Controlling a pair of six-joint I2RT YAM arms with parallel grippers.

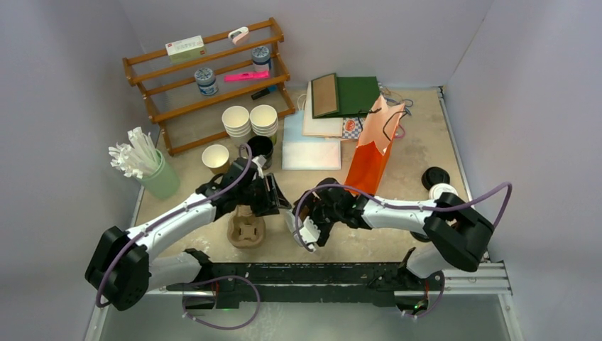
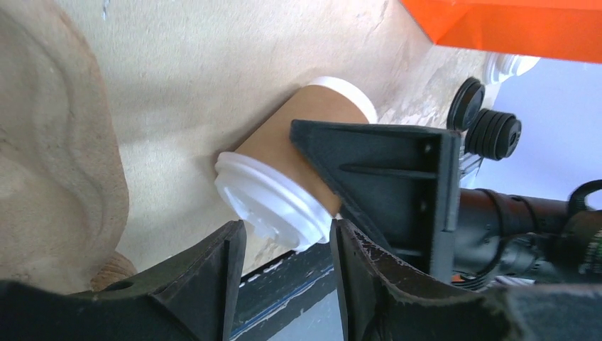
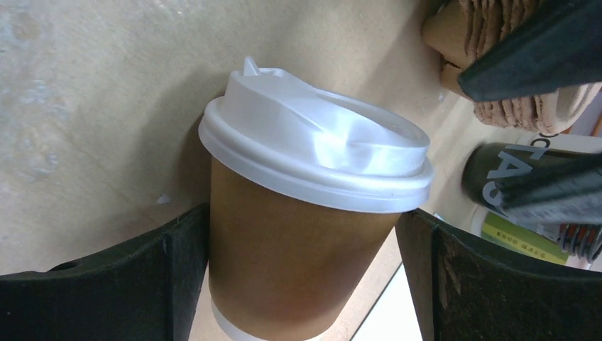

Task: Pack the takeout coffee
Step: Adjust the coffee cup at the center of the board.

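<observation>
So the right pincer (image 3: 305, 234) is sitting wide apart with the lidded coffee cup (image 3: 298, 270) between its two fingers. One finger is looking flush against the paper wall and the other is showing a sliver of bench past the cup, but the pincer is gripping the cup. The white lid (image 3: 319, 153) is sitting on top of the cup.

The cup is hanging out near the front middle of the bench (image 1: 412, 163), just right of the pulp cup carrier (image 1: 245, 231) and in front of the orange paper bag (image 1: 370, 153). I can't tell whether its base is resting on the bench or floating just above it.

The left pincer (image 2: 286, 238) is hovering at the lid from the other side, fingers partly apart and gripping nothing, with the tips just short of the lid's rim.

Further back, a lidless kraft cup (image 1: 215, 158) is standing next to the black cup (image 1: 260, 148), with the white cup stacks (image 1: 250, 121) behind them.
</observation>
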